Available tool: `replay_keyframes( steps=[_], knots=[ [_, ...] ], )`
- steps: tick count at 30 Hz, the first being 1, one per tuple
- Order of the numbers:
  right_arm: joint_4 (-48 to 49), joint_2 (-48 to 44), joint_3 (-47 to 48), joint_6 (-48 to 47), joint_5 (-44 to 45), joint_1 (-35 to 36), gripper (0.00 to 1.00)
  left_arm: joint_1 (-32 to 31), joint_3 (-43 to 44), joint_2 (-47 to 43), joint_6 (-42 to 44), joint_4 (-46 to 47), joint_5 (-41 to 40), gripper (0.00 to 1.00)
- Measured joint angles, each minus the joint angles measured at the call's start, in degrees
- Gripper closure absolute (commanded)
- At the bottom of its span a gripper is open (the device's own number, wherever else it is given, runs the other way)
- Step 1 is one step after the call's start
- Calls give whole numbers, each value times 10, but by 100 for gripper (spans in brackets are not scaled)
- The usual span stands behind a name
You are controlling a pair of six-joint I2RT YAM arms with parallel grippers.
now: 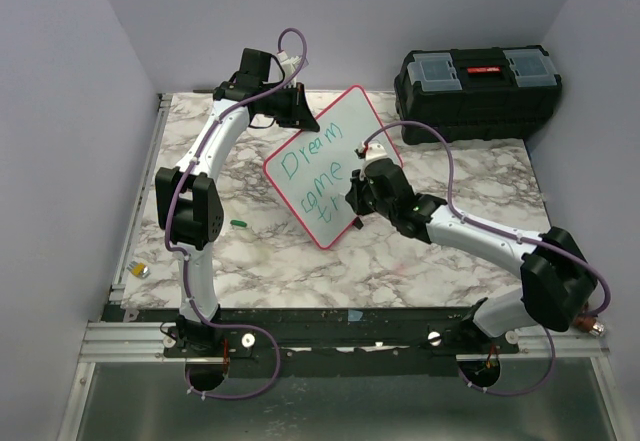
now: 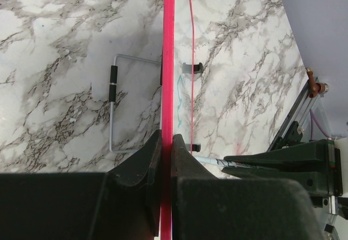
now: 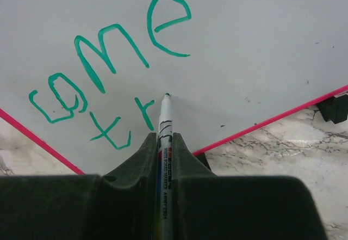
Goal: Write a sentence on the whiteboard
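- Right wrist view: the right gripper [image 3: 165,145] pinches the marker [image 3: 164,115], its tip on the whiteboard [image 3: 255,49] beside "tr" of the sentence [image 3: 109,77].
- The left gripper [image 2: 167,145] clamps the tilted board's rim; too hard pressing could shift it and distort the letters.

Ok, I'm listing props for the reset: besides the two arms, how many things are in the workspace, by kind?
white rectangular whiteboard with red-pink rim: 1
white-barrelled whiteboard marker: 1
black plastic toolbox: 1
small green cap-like piece: 1
small yellow-and-grey object: 1
Total: 5
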Motion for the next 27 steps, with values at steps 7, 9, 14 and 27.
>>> replay_keyframes(
  steps=[7, 9, 14, 27],
  knots=[
    [15, -5, -22, 6, 0, 0, 99, 0, 0, 0, 0, 1, 0, 100],
    [15, -9, -34, 11, 0, 0, 99, 0, 0, 0, 0, 1, 0, 100],
    [15, -19, -58, 17, 1, 0, 99, 0, -1, -1, 0, 1, 0, 100],
    [3, -22, -62, 25, 49, 0, 99, 0, -5, -4, -2, 2, 0, 100]
  ],
)
